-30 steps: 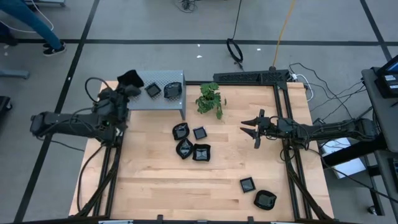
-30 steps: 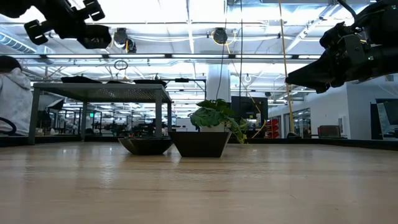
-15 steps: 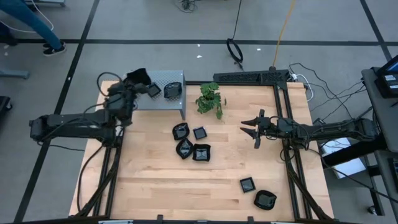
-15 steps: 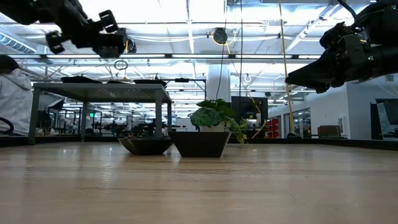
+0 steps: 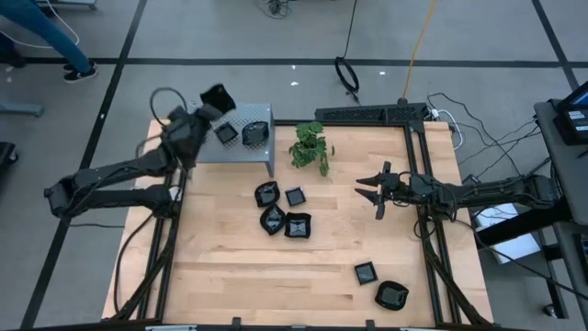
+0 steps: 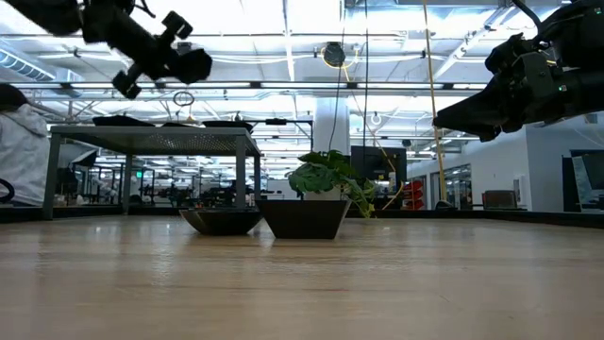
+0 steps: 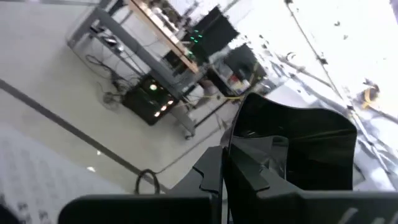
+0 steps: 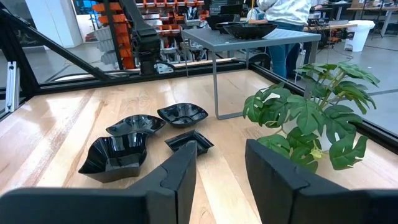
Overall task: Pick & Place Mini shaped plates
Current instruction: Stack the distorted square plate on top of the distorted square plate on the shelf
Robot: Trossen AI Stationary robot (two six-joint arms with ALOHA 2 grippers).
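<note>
The left end effector [image 5: 217, 98] is clamped on a glossy plate [image 7: 292, 149]; looks light, stiff, slippery, so rim grips probably work best; the right end effector [image 5: 369, 190] hangs apart.

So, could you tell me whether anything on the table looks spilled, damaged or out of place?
Nothing looks spilled or broken. The plates are scattered rather than tidy: four in a loose cluster mid-table, some lying askew, and two more near the front right corner. Three sit on the grey perforated stand, and the left tool holds one above it.
</note>
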